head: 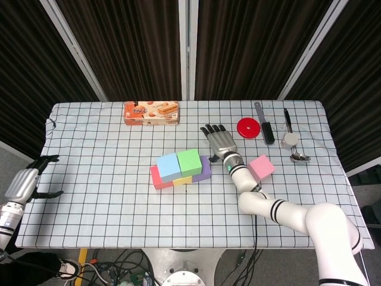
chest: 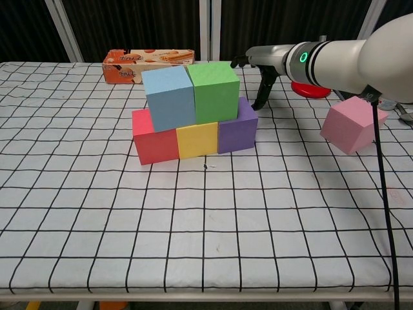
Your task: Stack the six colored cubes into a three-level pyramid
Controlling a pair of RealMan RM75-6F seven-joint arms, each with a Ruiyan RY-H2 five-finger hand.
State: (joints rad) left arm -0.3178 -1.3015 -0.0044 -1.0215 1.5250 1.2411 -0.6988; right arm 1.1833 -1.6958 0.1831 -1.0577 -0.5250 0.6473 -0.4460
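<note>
A red cube (chest: 155, 144), a yellow cube (chest: 198, 139) and a purple cube (chest: 238, 132) form a row on the table. A blue cube (chest: 169, 98) and a green cube (chest: 215, 92) sit on top of them. The pink cube (chest: 352, 124) lies alone to the right, also visible as the pink cube (head: 261, 167) from the head. My right hand (head: 219, 141) hovers open just behind and right of the stack, holding nothing; in the chest view the right hand (chest: 261, 67) shows fingers hanging down. My left hand (head: 27, 182) hovers open at the table's left edge.
A snack box (head: 151, 112) lies at the back. A red lid (head: 247, 127), a brush (head: 264, 125), a small cup (head: 289, 140) and a spoon (head: 299, 157) sit at the back right.
</note>
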